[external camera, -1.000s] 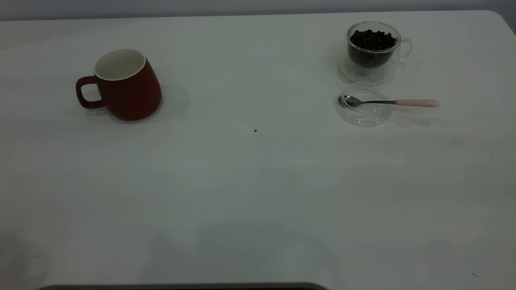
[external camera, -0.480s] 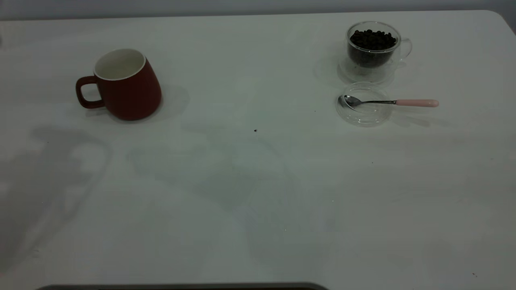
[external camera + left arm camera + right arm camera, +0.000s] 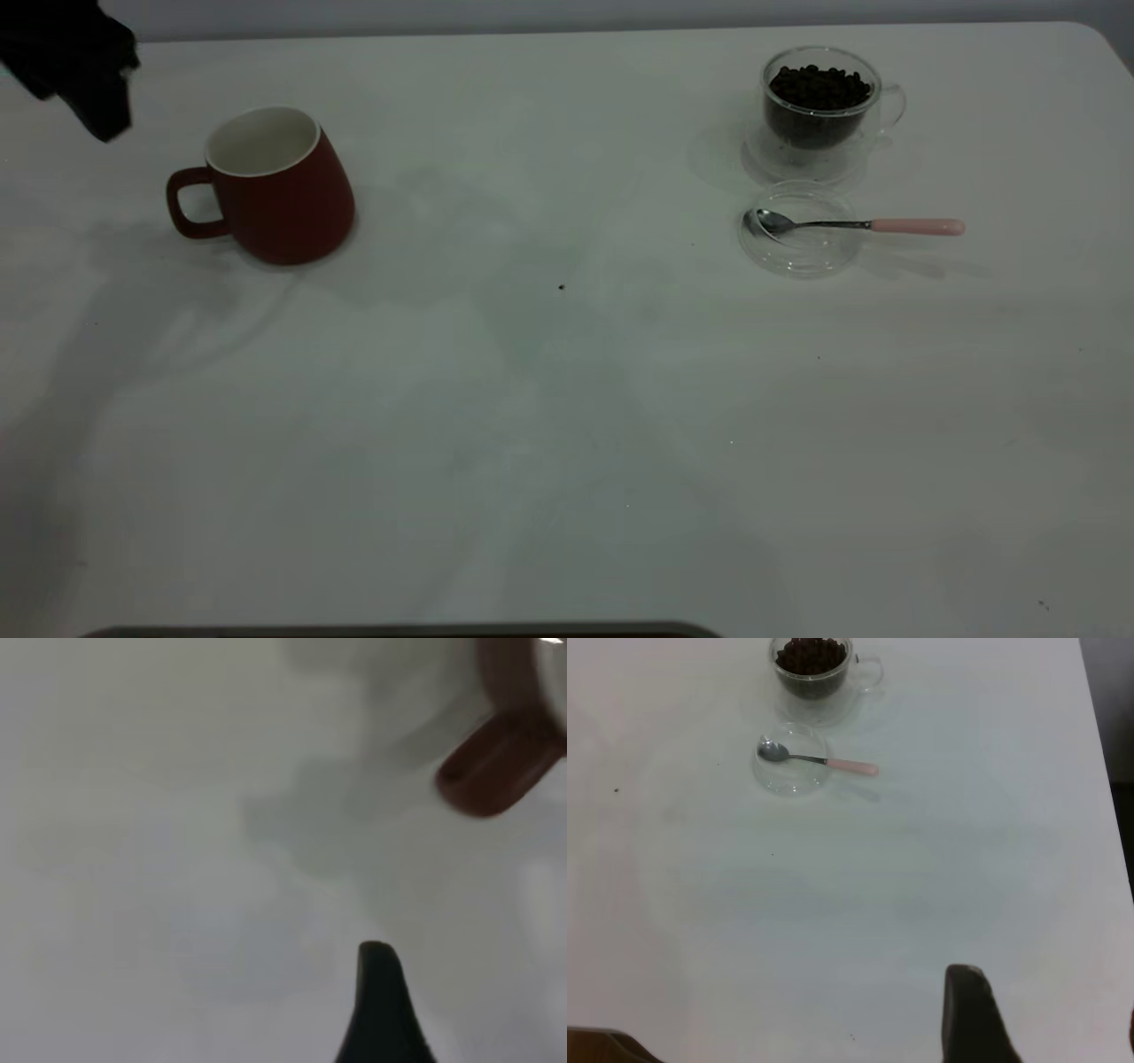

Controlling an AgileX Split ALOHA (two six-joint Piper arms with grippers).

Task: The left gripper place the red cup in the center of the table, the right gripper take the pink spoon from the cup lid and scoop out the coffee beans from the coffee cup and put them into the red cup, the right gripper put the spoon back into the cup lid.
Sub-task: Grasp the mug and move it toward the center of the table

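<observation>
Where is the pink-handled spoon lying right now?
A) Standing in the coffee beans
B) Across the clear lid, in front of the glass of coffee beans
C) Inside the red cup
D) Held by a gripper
B: the spoon rests with its bowl in the clear lid, its handle sticking out, near the glass of coffee beans.

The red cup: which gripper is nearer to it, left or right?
Left. The left gripper hangs above the table's far left corner, just beyond the red cup's handle side. The right gripper is outside the exterior view, far from the cup.
</observation>
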